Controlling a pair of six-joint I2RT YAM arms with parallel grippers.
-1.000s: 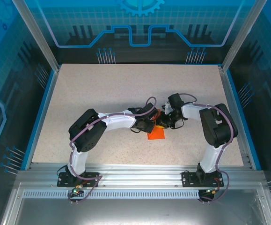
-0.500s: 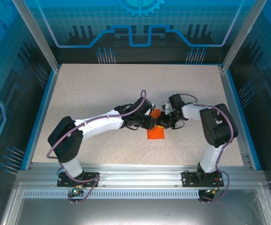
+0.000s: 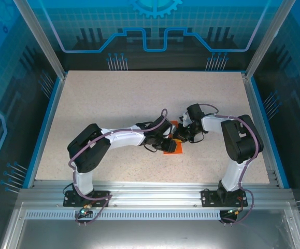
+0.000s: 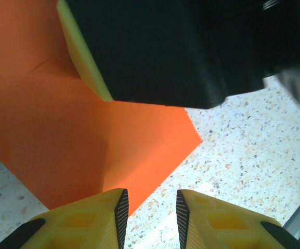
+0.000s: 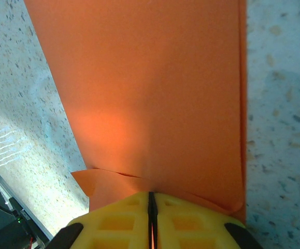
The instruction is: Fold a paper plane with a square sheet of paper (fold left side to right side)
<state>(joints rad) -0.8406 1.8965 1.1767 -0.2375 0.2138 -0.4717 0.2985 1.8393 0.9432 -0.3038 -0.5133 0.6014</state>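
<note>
we find the square sheet of paper (image 3: 171, 150) lying on the table (image 3: 113, 98), a little toward 4 o'clock of its centre, between the two wrists. it is bright orange and partly folded, and creases show in the left wrist view. the left gripper (image 4: 150, 207) reaches in from 9 o'clock. its jaws stand apart with bare table in the gap, and the paper's edge is just beside one finger (image 4: 105, 218). the right gripper (image 5: 151, 207) comes from 2 o'clock, jaws closed tight, tips on the paper. we cannot tell whether a layer is nipped between them.
</note>
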